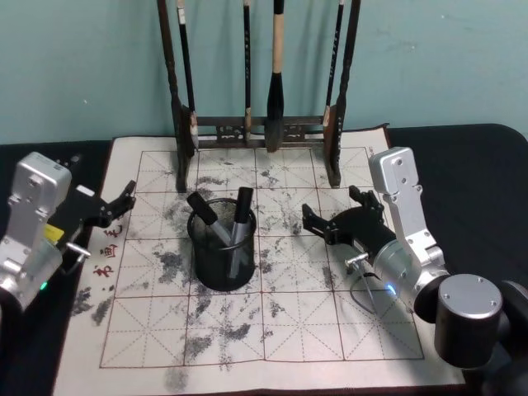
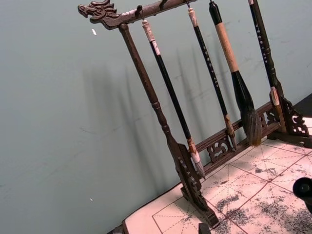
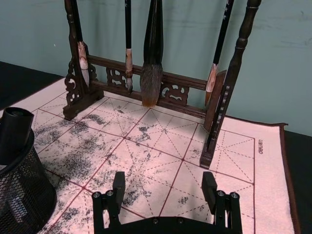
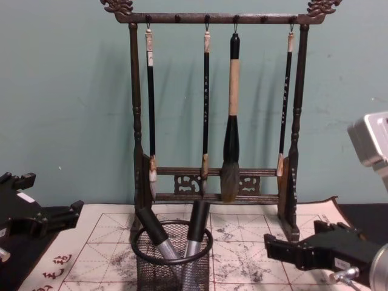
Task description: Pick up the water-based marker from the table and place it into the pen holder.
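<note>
Two markers (image 1: 235, 221) stand tilted in the holder (image 1: 223, 262), caps up, one leaning left, one right. The holder sits mid-mat (image 1: 272, 330) on the counter (image 1: 478, 165), in front of the rack (image 1: 256, 128). The rack holds four brushes (image 4: 230, 121) at the mat's far edge.

Left pincer (image 1: 124, 198) hovers over the mat's left edge, fingers apart, empty. Right pincer (image 1: 330, 216) sits right of the holder, near it but not touching, fingers apart, empty.

Chest view gives the full rack top with its carved ends and both markers side-on through the mesh. Right wrist view gives the two spread fingers (image 3: 118, 184) with bare mat between them, plus one marker cap above the holder rim.
</note>
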